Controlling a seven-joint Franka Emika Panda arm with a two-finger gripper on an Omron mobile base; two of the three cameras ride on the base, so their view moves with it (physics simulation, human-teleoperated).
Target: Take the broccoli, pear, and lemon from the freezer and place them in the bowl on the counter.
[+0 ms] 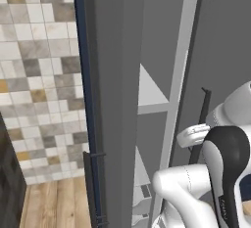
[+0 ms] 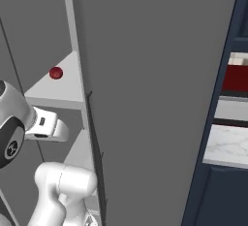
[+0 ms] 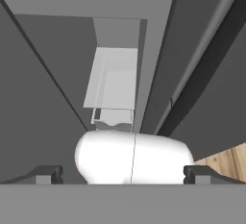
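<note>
The freezer [image 1: 162, 51] stands open, with pale grey shelves inside. The dark red pear [image 2: 56, 72] lies alone on a freezer shelf [image 2: 63, 91], above and to the right of my arm's wrist. In the hand view my gripper [image 3: 122, 175] is open with nothing between its fingertips [image 3: 48, 174]. It looks down the compartment at a pale grey drawer [image 3: 113, 81]. Broccoli and lemon are hidden, and the bowl is out of view. A strip of the marble counter [image 2: 227, 147] shows at the right.
The freezer door's long dark handle [image 1: 203, 119] stands close beside my arm. A tiled wall [image 1: 39, 75] and wood floor [image 1: 54, 202] lie to the left. Navy cabinet framing [image 2: 218, 123] borders the counter, with a red object [image 2: 236, 77] behind it.
</note>
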